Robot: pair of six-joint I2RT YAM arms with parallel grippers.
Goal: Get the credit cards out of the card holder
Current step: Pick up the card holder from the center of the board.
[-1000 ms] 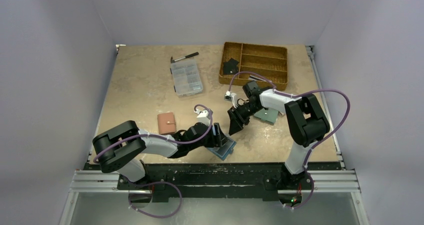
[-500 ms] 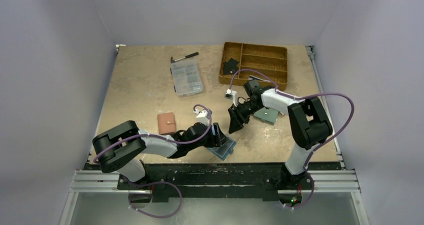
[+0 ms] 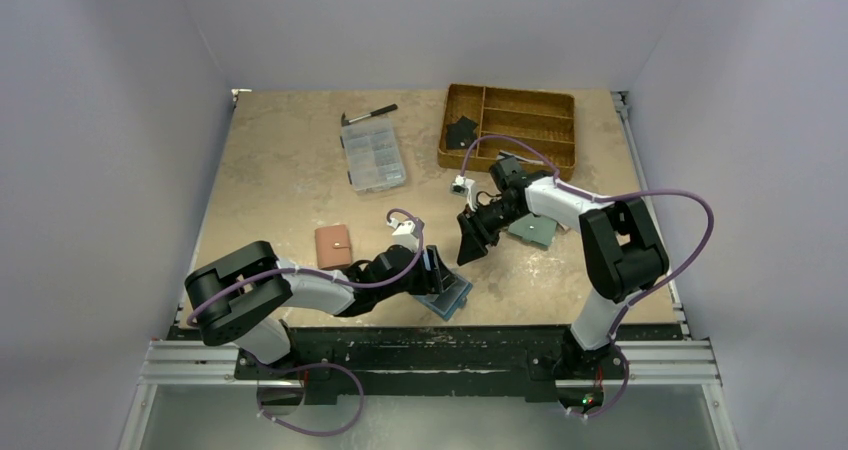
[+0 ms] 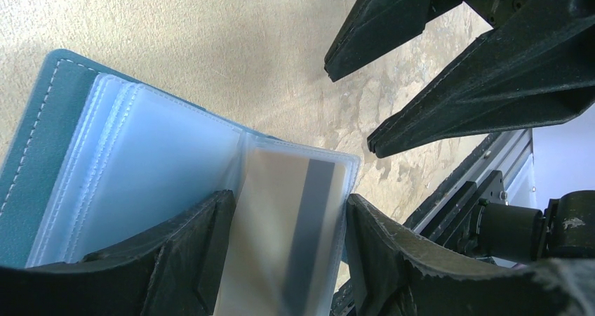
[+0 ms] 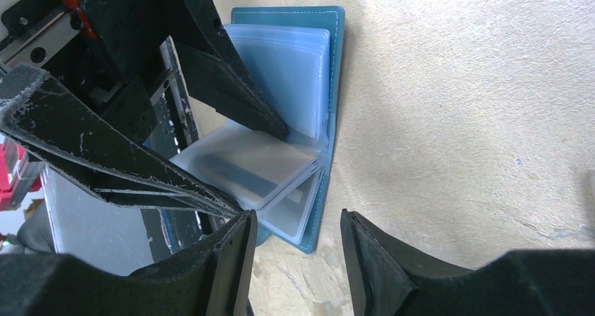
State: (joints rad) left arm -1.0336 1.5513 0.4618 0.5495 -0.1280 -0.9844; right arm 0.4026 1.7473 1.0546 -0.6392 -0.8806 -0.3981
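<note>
your left tool (image 4: 288, 205) sits low over the open card holder (image 4: 43, 123). its two fingers (image 4: 184, 256) stand apart with one clear sleeve (image 4: 337, 163) between them. each finger touches an edge of that leaf, but whether they squeeze it cannot be told from these views. inside the sleeve lies a credit card (image 4: 281, 232), pale with a dark stripe down it, not yet out. in the right wrist view this leaf is tilted up from the spine, raised off the other sleeves.

your right tool (image 5: 298, 221) hangs just beside the holder, above bare table (image 5: 456, 119) — jaws open, nothing between them, touching neither the holder nor the left tool.

the holder itself lies spread flat near the front edge of the table, between the two arm bases, blue cover down and sleeves up.

further out you have:
- a tan-pink wallet (image 3: 333, 246) just behind the left arm
- a pale green wallet (image 3: 532, 232) partly under the right arm
- a clear compartment box (image 3: 372, 157) with a black-handled hammer just behind it
- a wooden divided tray (image 3: 535, 128) at the back, with a small black thing (image 3: 462, 132) in its left compartment
</note>
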